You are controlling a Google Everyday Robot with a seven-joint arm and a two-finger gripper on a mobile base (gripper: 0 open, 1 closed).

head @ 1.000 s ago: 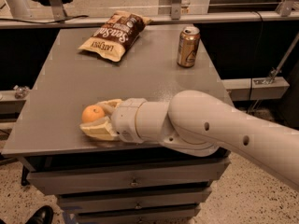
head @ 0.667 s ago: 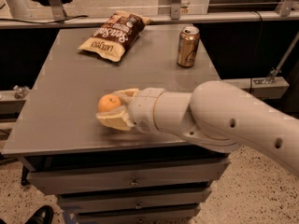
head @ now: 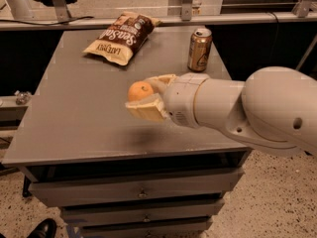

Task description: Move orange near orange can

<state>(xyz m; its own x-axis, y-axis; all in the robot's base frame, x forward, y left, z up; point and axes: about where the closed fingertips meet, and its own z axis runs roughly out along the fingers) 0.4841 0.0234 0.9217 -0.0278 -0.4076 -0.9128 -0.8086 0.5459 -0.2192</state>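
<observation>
The orange (head: pixel 139 91) is a small round fruit held between the cream fingers of my gripper (head: pixel 144 96), which is shut on it and carries it above the middle of the grey table (head: pixel 74 113). My white arm reaches in from the right. The orange can (head: pixel 199 49) is a slim copper can with a silver top, standing upright at the table's back right. It is beyond and to the right of the orange, with a gap between them.
A brown-and-cream chip bag (head: pixel 120 36) lies at the back of the table, left of the can. Drawers (head: pixel 138 192) sit under the tabletop. A metal rail (head: pixel 158 19) runs behind the table. A dark shoe (head: pixel 42 229) shows at the bottom left.
My gripper has lifted the orange off the front left of the table and carried it right and back, closer to the can.
</observation>
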